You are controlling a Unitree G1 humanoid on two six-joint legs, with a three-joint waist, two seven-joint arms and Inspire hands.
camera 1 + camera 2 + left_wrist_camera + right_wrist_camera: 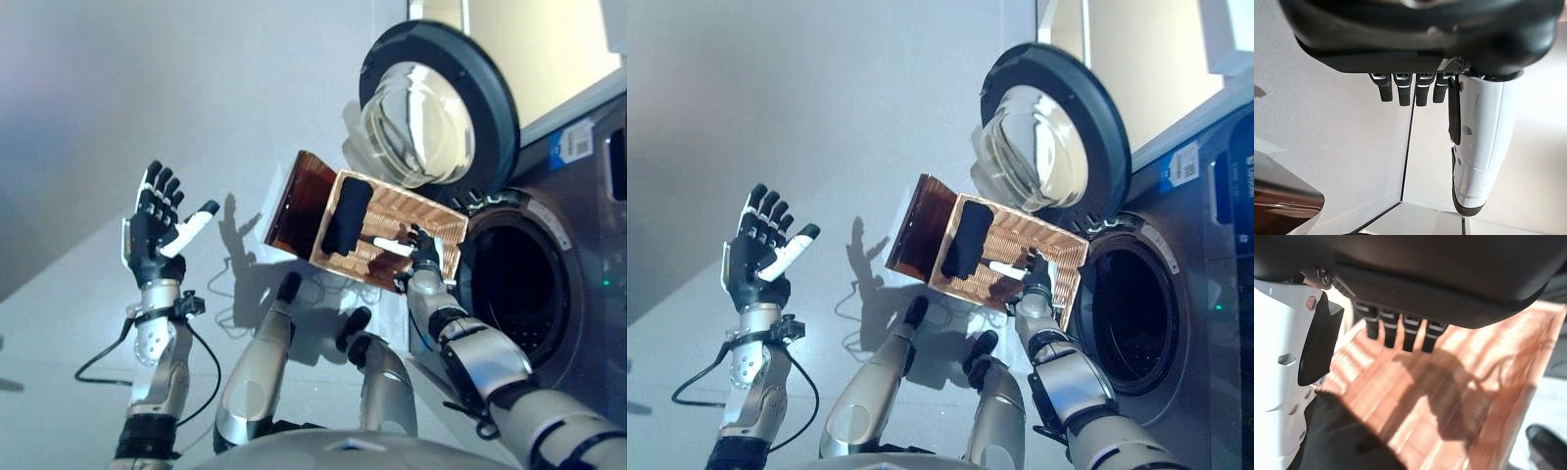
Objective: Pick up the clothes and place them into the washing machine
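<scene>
At three o'clock in the head views stood the washing machine (578, 294), its round door (441, 103) swung wide up toward one o'clock and its dark drum mouth (514, 284) unobstructed. Just left of that mouth, near the centre, a brown woven basket (1014, 257) sat tilted with its open side toward the camera, and inside it lay a dark garment (346, 217), the only clothing visible. The right hand (423, 257) was reaching into the basket at about four o'clock of the garment; its fingers (1400, 330) were straight and apart over the woven bottom, clamped on nothing, the cloth lying just beside the thumb. The left hand (157, 227) was raised at nine o'clock, well apart, fingers spread and empty.

By my reading this was the pick-up step, not yet made. The next move called for shifting toward eleven o'clock onto the cloth and curling round it. The basket's rim (460, 220) stood just beside the drum mouth (a likely snag on the way out), while the room leftward was open.
</scene>
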